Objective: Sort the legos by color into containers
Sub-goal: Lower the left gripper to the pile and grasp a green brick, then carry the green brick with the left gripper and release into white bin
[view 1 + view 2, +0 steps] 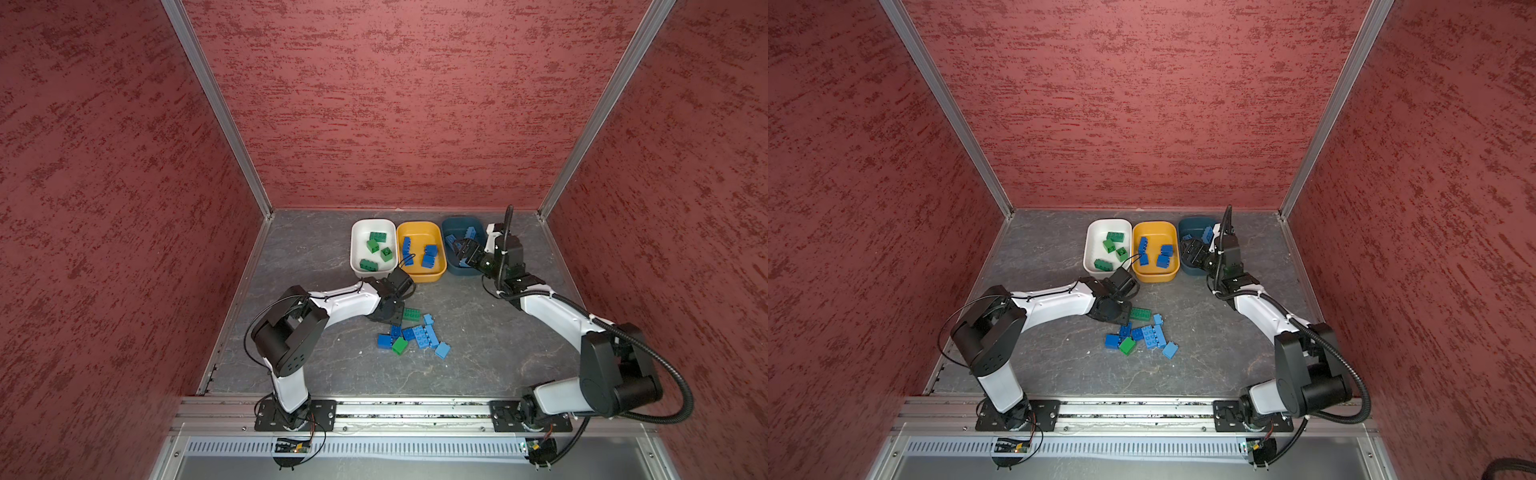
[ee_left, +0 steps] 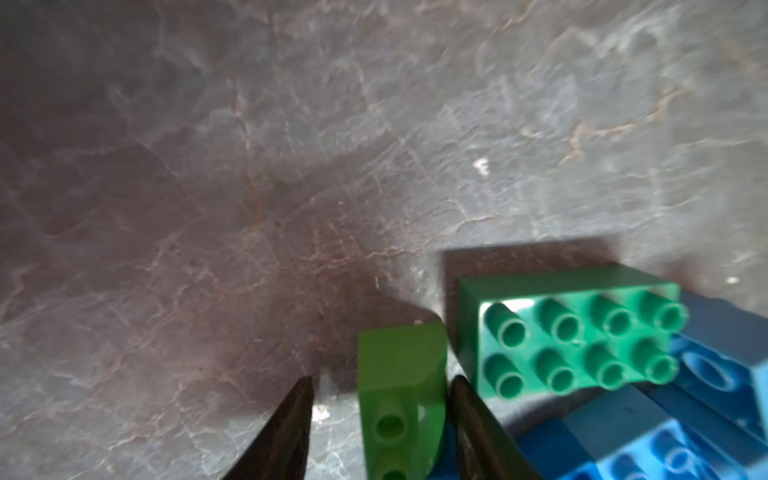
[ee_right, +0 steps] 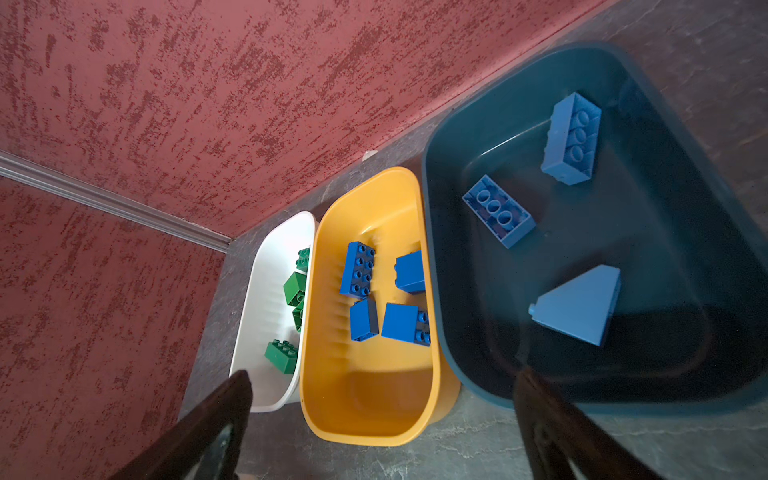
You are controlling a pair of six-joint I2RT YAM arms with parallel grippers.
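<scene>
Now my left gripper point(image 2: 381, 380) stands half open astride the green wedge point(image 2: 401, 374), so I must close and carry it to the white tub point(image 1: 357, 257); right gripper point(image 3: 383, 373) hangs wide, empty.

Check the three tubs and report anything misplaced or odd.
No colour is misplaced: the white tub holds only green bricks, the yellow tub only dark blue bricks, the teal tub only light blue bricks. The bricks lie tumbled; one light blue brick rests upside down, hollow side up. Nothing looks damaged.
</scene>
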